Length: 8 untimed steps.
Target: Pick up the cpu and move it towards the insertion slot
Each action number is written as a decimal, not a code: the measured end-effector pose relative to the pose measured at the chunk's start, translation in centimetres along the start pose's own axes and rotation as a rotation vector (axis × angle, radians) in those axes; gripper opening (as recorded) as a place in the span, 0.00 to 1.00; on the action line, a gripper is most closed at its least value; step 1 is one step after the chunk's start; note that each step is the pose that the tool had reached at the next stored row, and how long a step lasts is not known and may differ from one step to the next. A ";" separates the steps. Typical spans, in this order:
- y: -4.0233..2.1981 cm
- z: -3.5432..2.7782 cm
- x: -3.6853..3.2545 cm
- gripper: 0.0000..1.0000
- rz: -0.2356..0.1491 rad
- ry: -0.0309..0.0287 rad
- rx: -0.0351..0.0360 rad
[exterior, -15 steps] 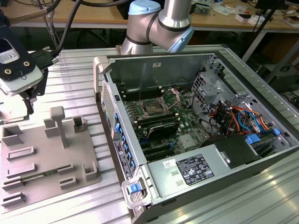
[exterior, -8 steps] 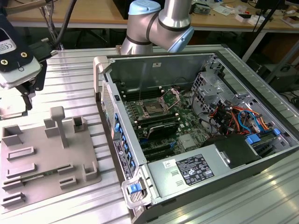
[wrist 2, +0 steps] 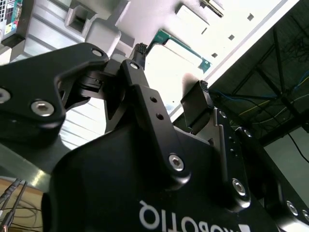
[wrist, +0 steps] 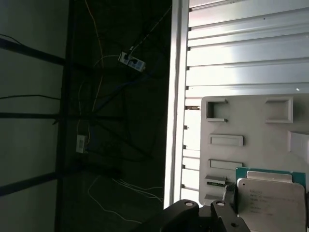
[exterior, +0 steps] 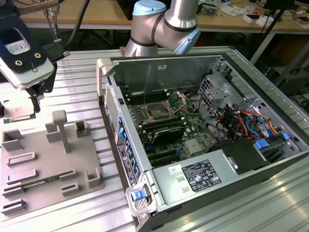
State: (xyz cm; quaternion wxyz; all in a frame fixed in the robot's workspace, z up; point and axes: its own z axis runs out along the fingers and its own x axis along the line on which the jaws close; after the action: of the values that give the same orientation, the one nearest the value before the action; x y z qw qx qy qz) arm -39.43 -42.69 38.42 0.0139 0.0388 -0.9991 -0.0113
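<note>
The cpu (exterior: 18, 111), a flat square chip with a silvery top and a green rim, sits between my gripper's (exterior: 19, 107) fingers at the exterior view's far left. It is over the far corner of the grey tray (exterior: 48, 164). In the second wrist view the chip (wrist 2: 176, 60) shows bright between the two black fingers (wrist 2: 139, 54), which press on its opposite edges. In the first wrist view its metal top (wrist: 270, 203) lies beside one finger (wrist: 226, 195). The insertion slot (exterior: 157, 112), with its load plate raised, is on the motherboard inside the open computer case, well to the exterior view's right.
The grey tray (wrist: 251, 130) has raised blocks and a tall post (exterior: 60, 128). The case wall (exterior: 112, 111) with a pale handle stands between tray and motherboard. Memory slots, cables and a power supply (exterior: 203, 174) crowd the case. The arm's base (exterior: 164, 24) rises behind it.
</note>
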 end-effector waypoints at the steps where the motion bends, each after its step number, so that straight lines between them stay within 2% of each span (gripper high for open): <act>1: -0.04 -0.01 -0.43 0.55 0.000 0.0017 -0.0002; 8: -0.18 -0.06 -2.27 0.55 0.000 0.0096 -0.0008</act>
State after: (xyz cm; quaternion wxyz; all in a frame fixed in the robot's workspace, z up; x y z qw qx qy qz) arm -37.16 -42.69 38.42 0.0187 0.0388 -0.9990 -0.0115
